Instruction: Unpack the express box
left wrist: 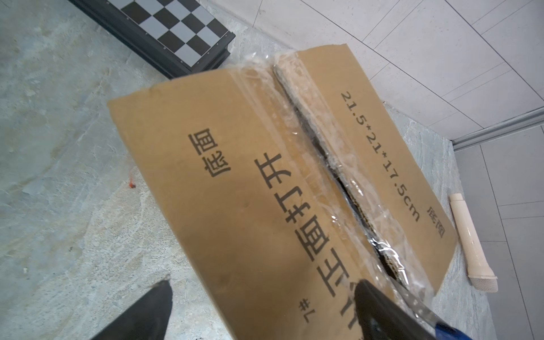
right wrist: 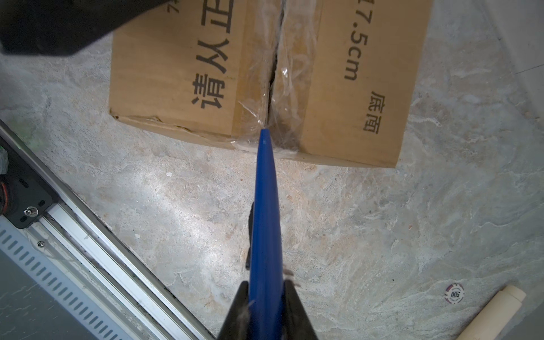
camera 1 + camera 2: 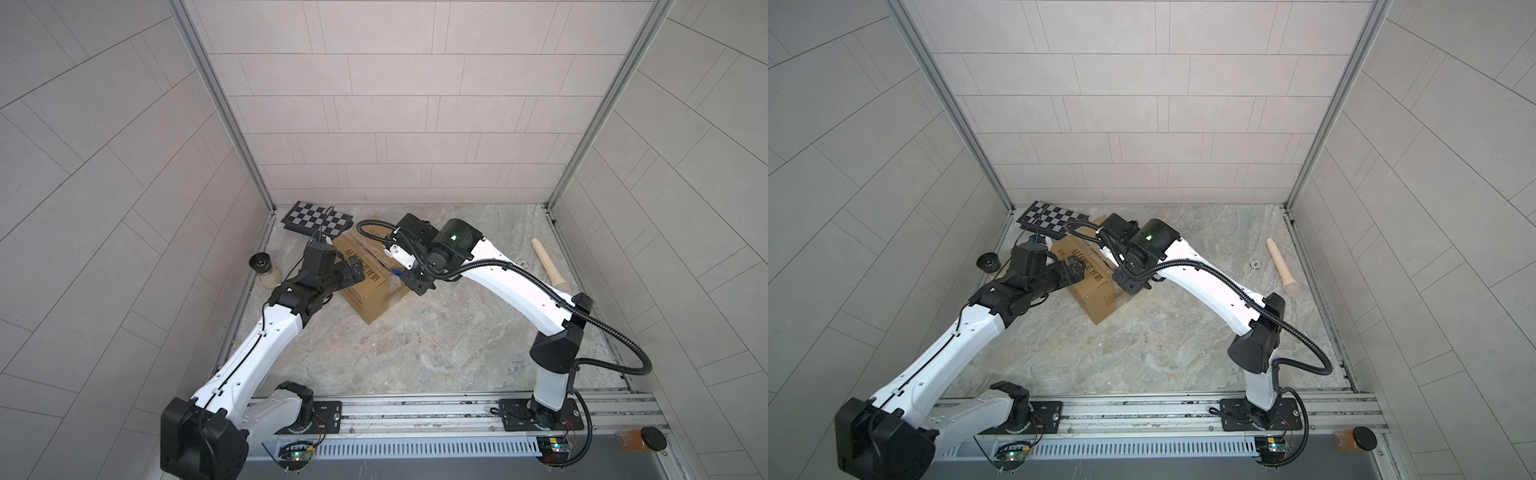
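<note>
In both top views brown corrugated cardboard carton [image 3: 368, 291] with black print sits left of centre on marbled tabletop [image 3: 436, 340], just in front of black-and-white checkered board [image 3: 318, 218]. Clear tape along top seam, dark gap showing. Jaws of left gripper [image 1: 265, 312] wide apart at carton's edge: one finger over top, other off its side. Jaws of right gripper [image 2: 266, 312] clamped on slim blue tool [image 2: 266, 220]; tool tip touching taped seam at carton's edge.

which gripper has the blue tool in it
The right gripper: its fingers are shut on the blue tool, whose tip meets the taped seam of the express box. The left gripper is open by the box, holding no tool.
</note>
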Tool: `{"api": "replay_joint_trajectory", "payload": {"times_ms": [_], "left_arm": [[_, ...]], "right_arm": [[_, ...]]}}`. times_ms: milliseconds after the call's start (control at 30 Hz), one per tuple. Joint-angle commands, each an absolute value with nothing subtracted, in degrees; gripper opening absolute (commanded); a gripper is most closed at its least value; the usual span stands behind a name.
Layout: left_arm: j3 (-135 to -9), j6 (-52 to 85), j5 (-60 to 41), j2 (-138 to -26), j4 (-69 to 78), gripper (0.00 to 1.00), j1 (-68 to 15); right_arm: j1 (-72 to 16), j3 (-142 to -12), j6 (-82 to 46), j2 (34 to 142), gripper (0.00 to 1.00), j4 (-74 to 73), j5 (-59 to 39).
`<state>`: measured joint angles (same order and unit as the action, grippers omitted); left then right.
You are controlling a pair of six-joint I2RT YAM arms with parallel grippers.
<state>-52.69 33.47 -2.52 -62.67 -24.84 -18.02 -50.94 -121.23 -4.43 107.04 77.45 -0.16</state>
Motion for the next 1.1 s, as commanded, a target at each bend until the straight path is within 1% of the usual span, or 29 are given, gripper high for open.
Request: {"api": "replay_joint_trajectory", "payload": {"times_ms": [0,233,467,567,733,900,1067], "left_arm": [[-55.04,30.36,-0.3,-65.14,-29.37,1.0,-17.66],[-54.64,31.68,5.78,-70.93,-31.62,1.0,-17.77],[-52.64,34.82,12.33,-73.47,-33.86,1.0,-17.65],[-51.27,35.71,12.66,-73.9,-33.1,1.0,-17.71],[-50.58,36.54,12.23,-76.03,-32.37,1.0,-17.67],[-50.7,36.91,11.21,-76.9,-31.53,1.0,-17.66],[-51.53,36.61,8.66,-75.54,-29.5,1.0,-17.67]], "right_arm": [[-51.1,-122.55,-0.48,108.35,0.0,77.99,-1.14],[-51.06,-124.44,-0.83,108.63,0.0,80.28,-1.07],[-51.06,-125.86,-7.28,107.02,0.0,86.12,4.47],[-50.98,-124.78,-8.12,104.44,0.0,87.68,5.7],[-51.04,-119.24,-7.09,98.27,0.0,87.81,6.29],[-50.91,-111.23,-6.54,91.53,0.0,85.06,6.56],[-48.21,-107.77,-9.31,86.51,0.0,81.01,4.38]]}}
